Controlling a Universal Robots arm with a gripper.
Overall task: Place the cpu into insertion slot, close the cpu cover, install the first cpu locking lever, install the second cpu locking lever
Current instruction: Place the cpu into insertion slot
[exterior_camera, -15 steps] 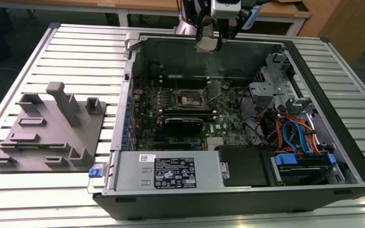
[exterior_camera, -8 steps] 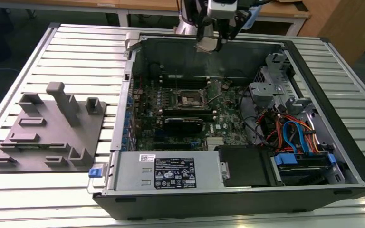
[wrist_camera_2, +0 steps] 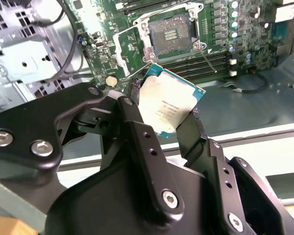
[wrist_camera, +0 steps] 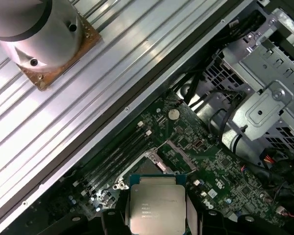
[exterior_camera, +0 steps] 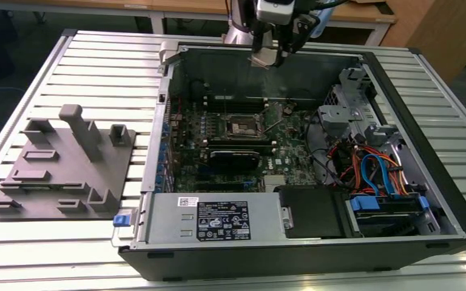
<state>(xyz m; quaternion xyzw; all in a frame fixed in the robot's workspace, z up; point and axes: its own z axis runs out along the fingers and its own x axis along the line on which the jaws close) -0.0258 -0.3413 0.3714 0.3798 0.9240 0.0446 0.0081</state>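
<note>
My gripper (wrist_camera_2: pixel 164 105) is shut on the cpu (wrist_camera_2: pixel 169 105), a flat square chip with a silver-grey top, pinched by two opposite edges between the black fingers (wrist_camera: pixel 120 213). In the exterior view the gripper (exterior_camera: pixel 267 57) hangs high over the back wall of the open computer case, with the cpu (exterior_camera: pixel 263 59) at its tip. The insertion slot (wrist_camera_2: pixel 169 33) lies open on the green motherboard below, its pin field bare. Its silvery cpu cover (wrist_camera_2: pixel 116 39) is swung up beside it. A thin locking lever (wrist_camera_2: pixel 211 58) sticks out free from the socket corner. The first wrist view shows the cpu (wrist_camera: pixel 155 203) above the slot (wrist_camera: pixel 157 164).
The case (exterior_camera: pixel 427 151) lies on its side on a slatted metal table (exterior_camera: pixel 104 66). A silver drive cage (exterior_camera: pixel 342 112), coloured cables (exterior_camera: pixel 375 167) and the power supply (exterior_camera: pixel 216 218) fill it. Memory slots (wrist_camera_2: pixel 220 29) flank the socket. A grey fixture plate (exterior_camera: pixel 63 163) sits at the exterior view's left.
</note>
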